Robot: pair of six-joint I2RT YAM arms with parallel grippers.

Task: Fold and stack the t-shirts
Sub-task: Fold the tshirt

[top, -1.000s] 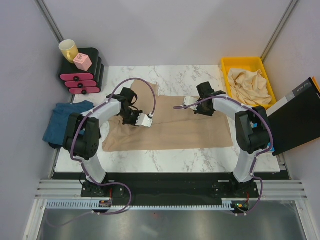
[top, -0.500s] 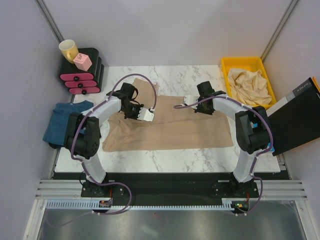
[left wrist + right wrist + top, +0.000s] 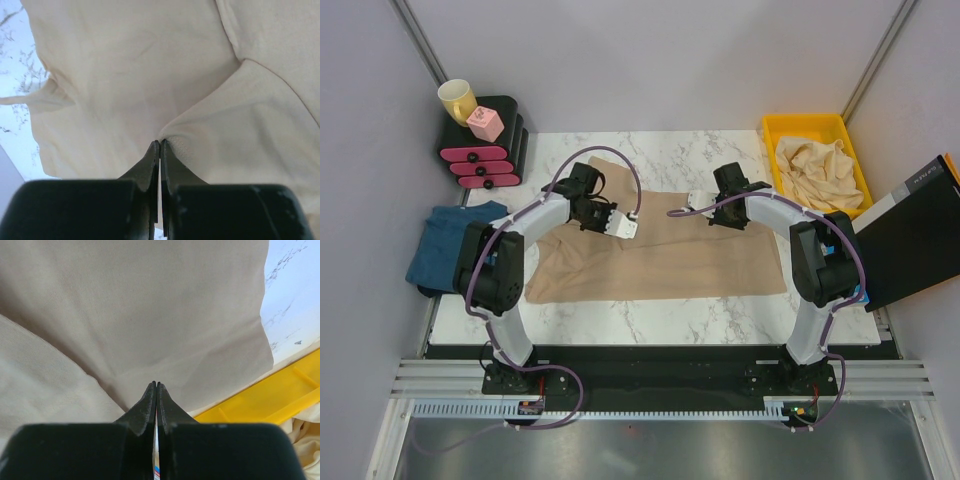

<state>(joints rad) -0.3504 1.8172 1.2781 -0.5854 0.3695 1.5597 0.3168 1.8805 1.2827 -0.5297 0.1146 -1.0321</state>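
- I am watching the tan t-shirt (image 3: 660, 265) lying spread across the middle of the marble table (image 3: 690, 160), its long near edge running left to right.
- The left pincer (image 3: 588, 205) is hanging over the far left part of that shirt. In its wrist view the two fingertips (image 3: 149, 167) are pressing together on a raised ridge of the tan cloth, which is tenting up to meet them.
- The shirt is filling almost all of that view beyond the tips, with a strip of marble showing at the left.
- The right pincer (image 3: 728, 205) is sitting at the shirt's far right part. Its fingertips (image 3: 147, 405) are closing tight on a pinch of the same cloth, with creases running in toward them.
- The shirt's right edge is lying just beyond that grip, and the yellow bin (image 3: 260, 400) is sitting just to the right of it.
- Crumpled beige t-shirts (image 3: 815, 170) are lying heaped in the bin at the far right corner.
- A teal-blue t-shirt (image 3: 445, 245) is lying at the table's left edge, well apart from both pincers.
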